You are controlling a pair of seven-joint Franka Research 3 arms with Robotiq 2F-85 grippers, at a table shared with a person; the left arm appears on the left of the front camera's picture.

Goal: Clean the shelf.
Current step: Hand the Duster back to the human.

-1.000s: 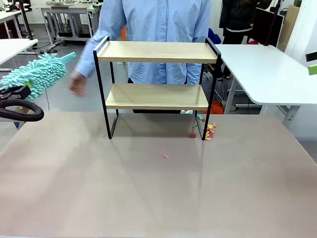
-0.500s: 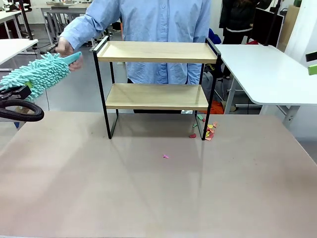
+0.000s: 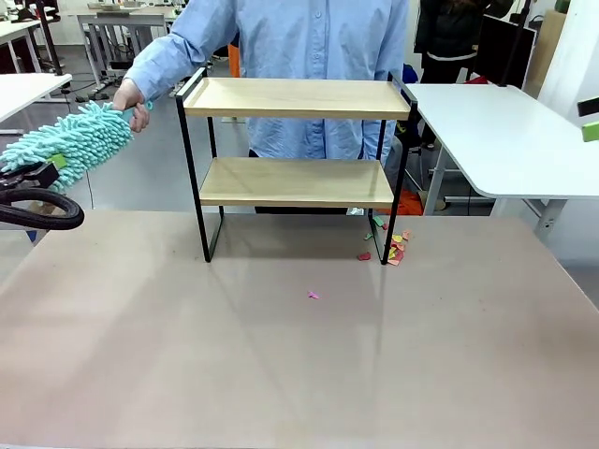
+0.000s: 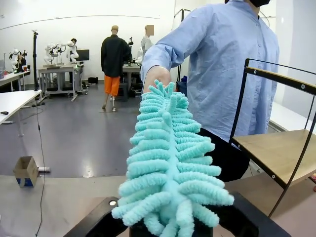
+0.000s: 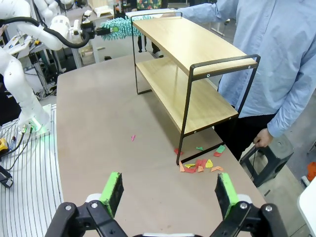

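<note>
The left tool (image 3: pixel 42 168) seems spread around the duster (image 3: pixel 70 140), whose handle a hand (image 3: pixel 131 94) grips; the right tool (image 5: pixel 168 193) is spread and empty, near the shelf (image 3: pixel 295 140).

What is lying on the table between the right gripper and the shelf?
In the right wrist view, coloured paper scraps lie between the right gripper and the shelf, by its leg.

The shelf (image 3: pixel 295 159) stands on the table (image 3: pixel 281 355). Left of it, a person's hand (image 3: pixel 131 94) grips the handle end of a teal duster (image 3: pixel 70 140) (fluffy, tilted). Coloured scraps (image 3: pixel 391 248) lie by its right front leg.
</note>
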